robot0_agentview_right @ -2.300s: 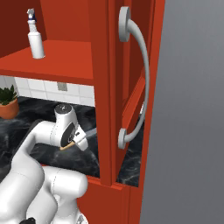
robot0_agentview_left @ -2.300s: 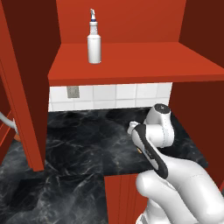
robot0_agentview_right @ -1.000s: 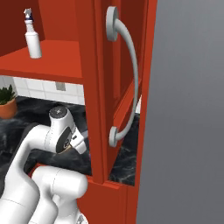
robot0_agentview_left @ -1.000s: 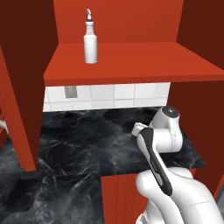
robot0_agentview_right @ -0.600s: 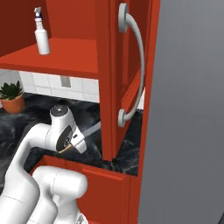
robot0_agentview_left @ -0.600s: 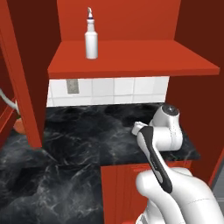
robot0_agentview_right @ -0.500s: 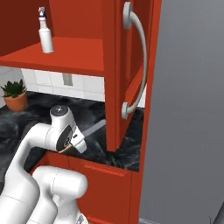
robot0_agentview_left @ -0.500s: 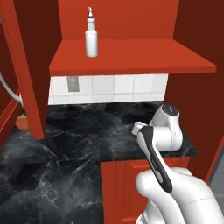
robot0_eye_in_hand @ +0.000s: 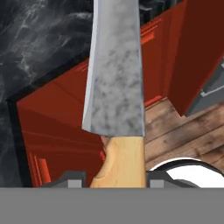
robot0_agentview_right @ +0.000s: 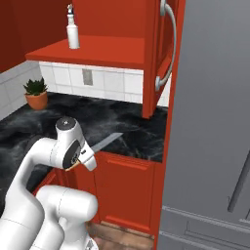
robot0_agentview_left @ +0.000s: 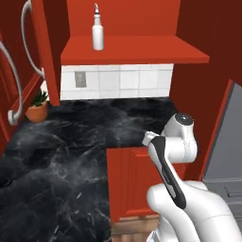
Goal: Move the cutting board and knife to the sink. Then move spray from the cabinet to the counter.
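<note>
The pincer (robot0_eye_in_hand: 116,181) is pinching the grey-bladed, yellow-handled knife (robot0_eye_in_hand: 114,87) by its handle, its blade reaching over the glossy black marble counter's (robot0_agentview_left: 71,137) edge. The slim white spray bottle (robot0_agentview_left: 97,34) is standing on the red cabinet shelf (robot0_agentview_left: 142,49).

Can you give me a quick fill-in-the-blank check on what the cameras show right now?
1. The end effector is shut on the ____.
2. The spray stands upright on the red ____ of the cabinet.
3. Near the wall on the counter stands a potted ____.
4. The tiles behind the counter are ____.

Missing words: knife; shelf; plant; white
</note>
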